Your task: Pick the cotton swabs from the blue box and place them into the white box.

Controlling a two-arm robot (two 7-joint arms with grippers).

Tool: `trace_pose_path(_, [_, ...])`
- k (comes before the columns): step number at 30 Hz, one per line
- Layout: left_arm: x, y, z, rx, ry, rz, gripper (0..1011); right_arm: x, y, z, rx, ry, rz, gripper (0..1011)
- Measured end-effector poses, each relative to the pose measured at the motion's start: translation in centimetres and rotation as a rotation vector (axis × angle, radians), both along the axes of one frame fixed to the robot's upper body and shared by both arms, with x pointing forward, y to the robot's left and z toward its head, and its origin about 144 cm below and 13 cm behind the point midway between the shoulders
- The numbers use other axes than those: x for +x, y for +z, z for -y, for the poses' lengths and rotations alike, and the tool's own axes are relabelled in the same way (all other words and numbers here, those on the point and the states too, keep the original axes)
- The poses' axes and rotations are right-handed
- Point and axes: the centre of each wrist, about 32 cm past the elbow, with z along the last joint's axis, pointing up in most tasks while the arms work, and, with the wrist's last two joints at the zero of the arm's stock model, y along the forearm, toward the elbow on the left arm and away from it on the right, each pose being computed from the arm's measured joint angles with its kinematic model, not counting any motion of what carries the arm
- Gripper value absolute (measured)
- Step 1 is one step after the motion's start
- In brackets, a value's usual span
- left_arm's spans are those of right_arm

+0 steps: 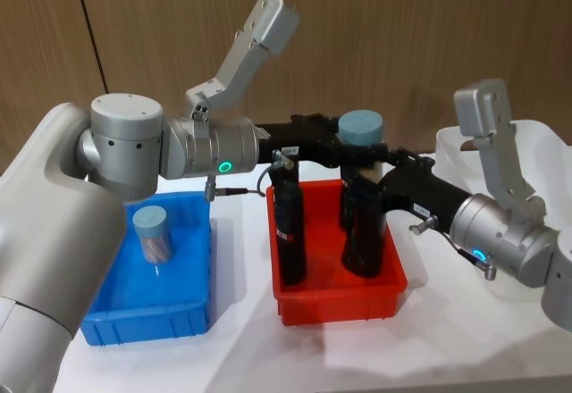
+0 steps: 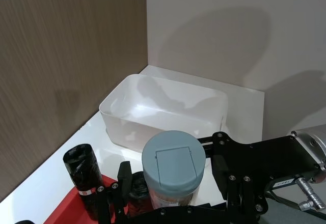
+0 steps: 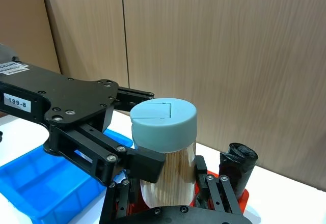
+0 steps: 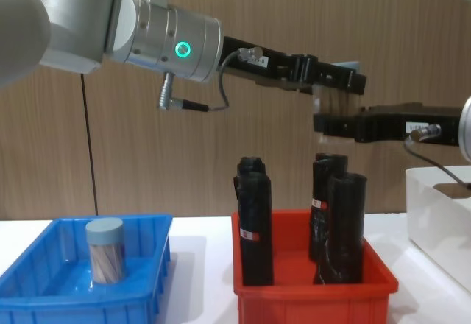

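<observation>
A cotton swab tub [image 1: 360, 129], clear with a pale blue-grey lid, hangs in the air above the red bin. My left gripper [image 1: 356, 146] reaches in from the left and is open at its upper body. From the right, my right gripper [image 1: 371, 168] is shut on its lower body, its fingers [image 3: 202, 170] snug against the sides. A second tub [image 1: 152, 232] stands upright in the blue box [image 1: 147, 326] at the front left. The white box [image 1: 545, 138] sits at the far right, behind the right arm, and looks empty inside [image 2: 153, 132].
The red bin [image 1: 340, 299] stands in the middle of the table and holds several tall black wrapped rolls [image 1: 290, 232], directly beneath the held tub. A wooden wall runs along the back. White tabletop lies bare in front of the bins.
</observation>
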Motion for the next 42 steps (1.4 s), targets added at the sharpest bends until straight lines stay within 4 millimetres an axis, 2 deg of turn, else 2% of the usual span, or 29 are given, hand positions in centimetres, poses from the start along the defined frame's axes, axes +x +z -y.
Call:
trace_pose_path(17, [0.0, 0.0, 0.0, 0.0, 0.0, 0.0, 1004, -0.1, -1.2, 2.1, -0.003, -0.11, -0.025, 639])
trace_pose_path(31, [0.0, 0.0, 0.0, 0.0, 0.0, 0.0, 1003, 0.1, -1.9, 5.5, -0.023, -0.287, -0.018, 639])
trace_pose_path(42, [0.0, 0.0, 0.0, 0.0, 0.0, 0.0, 1004, 0.6, -2.3, 9.0, -0.049, -0.446, -0.004, 639])
